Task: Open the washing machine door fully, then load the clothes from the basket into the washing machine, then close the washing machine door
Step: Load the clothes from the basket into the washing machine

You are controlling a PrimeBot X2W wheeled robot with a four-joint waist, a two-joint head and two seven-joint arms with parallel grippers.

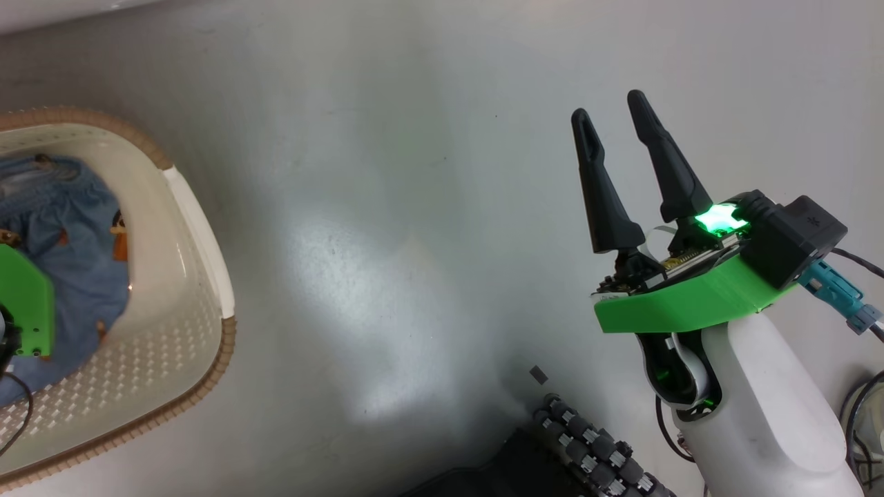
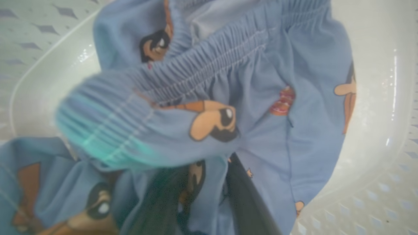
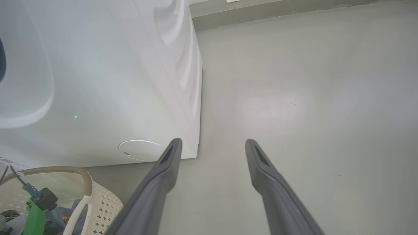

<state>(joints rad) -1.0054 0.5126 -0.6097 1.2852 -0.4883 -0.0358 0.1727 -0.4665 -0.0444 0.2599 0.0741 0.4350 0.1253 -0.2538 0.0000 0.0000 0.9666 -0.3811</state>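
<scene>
The cream basket (image 1: 200, 235) with a brown woven rim sits on the floor at the left. It holds the light-blue printed clothes (image 1: 76, 235). My left arm's green wrist mount (image 1: 27, 304) hangs over them. In the left wrist view my left gripper (image 2: 205, 169) is pushed down into the clothes (image 2: 294, 65). A fold lies between its two dark fingers (image 2: 251, 202) and hides their tips. My right gripper (image 1: 608, 105) hovers open and empty over bare floor. The right wrist view shows that gripper (image 3: 213, 142), the white washing machine (image 3: 98, 81) and the basket (image 3: 85, 176). The door is out of view.
My wheeled base with its dark rollers (image 1: 594, 449) is at the bottom centre. Cables and a teal plug (image 1: 839, 293) trail from the right wrist. Grey floor (image 1: 414, 207) spreads between basket and right arm. The washing machine's lower corner (image 3: 196, 153) stands just ahead of the right fingers.
</scene>
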